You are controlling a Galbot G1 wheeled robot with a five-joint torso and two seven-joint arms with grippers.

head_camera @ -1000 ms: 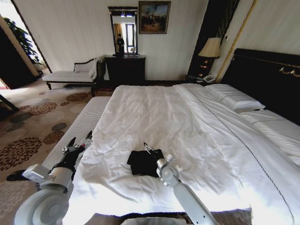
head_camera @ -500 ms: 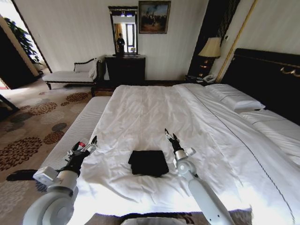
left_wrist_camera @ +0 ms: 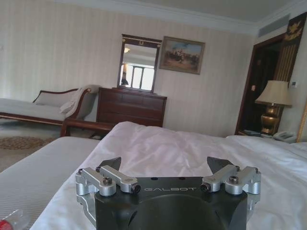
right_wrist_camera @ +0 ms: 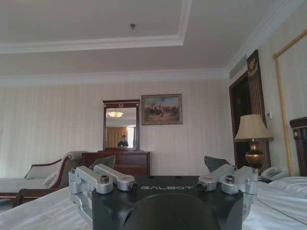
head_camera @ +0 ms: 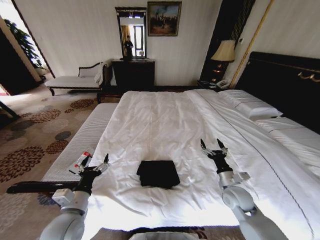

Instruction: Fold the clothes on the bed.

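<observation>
The clothes (head_camera: 158,173) lie as a small folded black square on the white duvet near the foot of the bed (head_camera: 165,125). My left gripper (head_camera: 95,162) is open at the bed's left edge, well left of the clothes, with nothing between its fingers; it appears open too in its wrist view (left_wrist_camera: 164,164). My right gripper (head_camera: 213,146) is open above the duvet, to the right of the clothes and a little farther up the bed, and holds nothing. Its wrist view (right_wrist_camera: 160,162) looks level across the room.
A long white bench (head_camera: 80,142) runs along the bed's left side, with a small red-and-white packet (head_camera: 80,161) on it. Pillows (head_camera: 250,105) and the dark headboard (head_camera: 290,85) are at right. A dresser (head_camera: 133,74), chaise (head_camera: 75,80) and lamp (head_camera: 224,52) stand far off.
My right gripper has swung right and up. The left gripper has drifted slightly right and down. The folded clothes lie still.
</observation>
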